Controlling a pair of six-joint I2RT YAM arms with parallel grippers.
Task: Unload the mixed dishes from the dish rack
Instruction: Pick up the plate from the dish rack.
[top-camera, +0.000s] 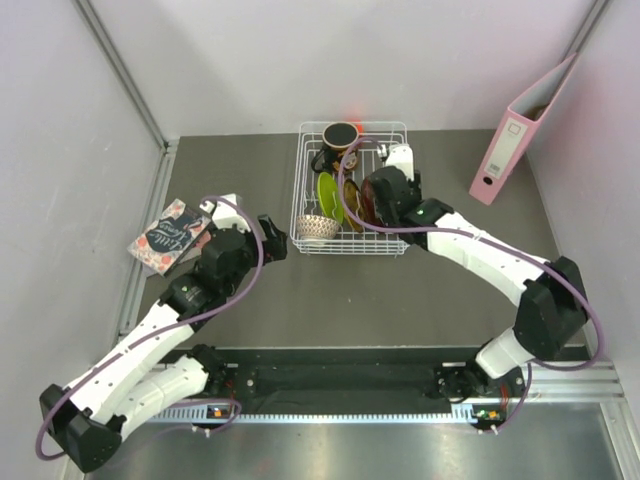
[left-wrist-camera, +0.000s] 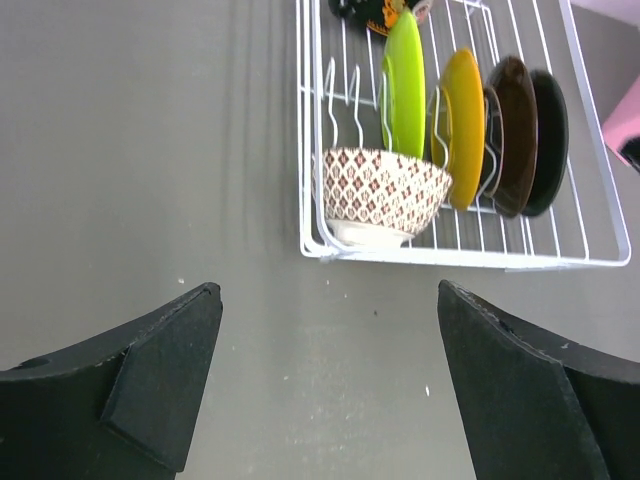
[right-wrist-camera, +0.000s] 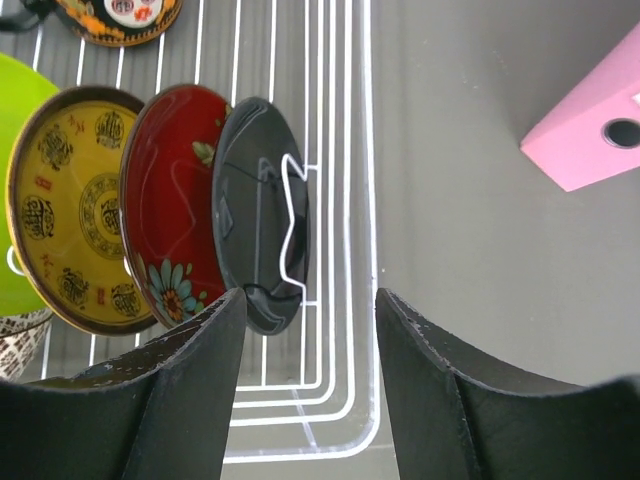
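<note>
The white wire dish rack (top-camera: 402, 127) stands at the back middle of the table. It holds a dark mug (top-camera: 340, 135), a lime green plate (top-camera: 329, 196) and a beige lattice bowl (top-camera: 318, 228). The right wrist view shows the yellow plate (right-wrist-camera: 65, 220), the red floral plate (right-wrist-camera: 170, 220) and the glossy black plate (right-wrist-camera: 255, 220) upright in the dividers. My right gripper (right-wrist-camera: 310, 295) is open above the rack's right end, next to the black plate. My left gripper (left-wrist-camera: 325, 290) is open and empty over bare table, a little short of the bowl (left-wrist-camera: 385, 190).
A pink ring binder (top-camera: 520, 130) leans against the right wall. A patterned book (top-camera: 172, 235) lies at the far left, beside my left arm. Grey walls close in the back and both sides.
</note>
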